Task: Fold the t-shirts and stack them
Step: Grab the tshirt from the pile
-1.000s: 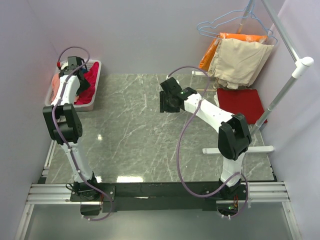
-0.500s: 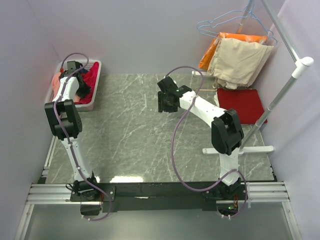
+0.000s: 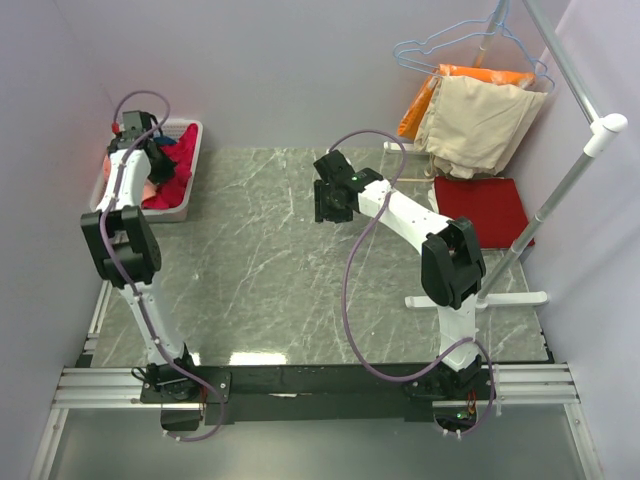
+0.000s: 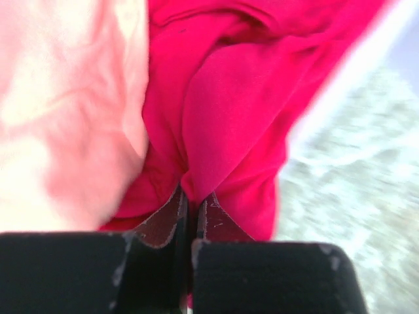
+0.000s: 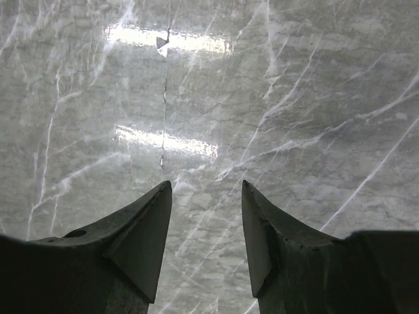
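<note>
Crumpled crimson-red t-shirt (image 4: 226, 111) in a shallow grey plastic bin (image 3: 193, 150) at the far left corner of the table (image 3: 260, 250). The left gripper (image 4: 193, 199) is clenched on a fold of this shirt, with cloth pinched between the closed dark fingertips. The soft, matte fabric is bunched, so the garment shows no clear long axis. In the left wrist view its broad rounded folds run from the pinch up and to the right. Touching it on the left lies a salmon-pink t-shirt (image 4: 65, 98), equally soft, loosely heaped and blurred.

A darker red t-shirt (image 3: 482, 205) rests folded flat at the table's far right edge. It forms a near-square slab turned slightly to the table edges, well apart from the bin.

The right gripper (image 5: 206, 196) hovers over bare table, released, with nothing between its tapered dark fingers. The table surface is grey stone-patterned with white veins and glossy reflections.

Beige (image 3: 480, 125) and orange (image 3: 470, 75) garments hang on wire hangers from a white rack (image 3: 570, 180) at the far right.
</note>
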Action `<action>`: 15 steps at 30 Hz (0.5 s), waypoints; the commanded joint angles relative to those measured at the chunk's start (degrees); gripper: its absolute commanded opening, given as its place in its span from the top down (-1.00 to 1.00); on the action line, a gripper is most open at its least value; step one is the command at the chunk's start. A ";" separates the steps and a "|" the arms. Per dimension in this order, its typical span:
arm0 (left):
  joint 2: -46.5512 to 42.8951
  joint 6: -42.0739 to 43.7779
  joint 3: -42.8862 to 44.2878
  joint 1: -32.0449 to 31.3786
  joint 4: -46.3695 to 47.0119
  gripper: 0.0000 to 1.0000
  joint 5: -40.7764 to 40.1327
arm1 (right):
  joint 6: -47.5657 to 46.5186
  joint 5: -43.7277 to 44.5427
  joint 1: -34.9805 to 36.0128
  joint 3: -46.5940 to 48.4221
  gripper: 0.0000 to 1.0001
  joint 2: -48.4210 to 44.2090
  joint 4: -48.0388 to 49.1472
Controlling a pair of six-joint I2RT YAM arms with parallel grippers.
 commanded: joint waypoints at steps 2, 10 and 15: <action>-16.56 -0.50 -3.21 -0.15 9.55 0.99 10.49 | 0.33 0.26 -0.33 1.44 -0.07 -0.08 -0.07; -30.19 -3.05 -8.23 -1.91 21.32 0.99 24.99 | 1.47 1.93 -2.61 0.20 -0.08 -3.77 1.51; -32.84 -5.33 -5.87 -4.27 24.49 0.99 34.40 | 2.96 4.30 -6.12 -0.58 -0.08 -6.76 1.68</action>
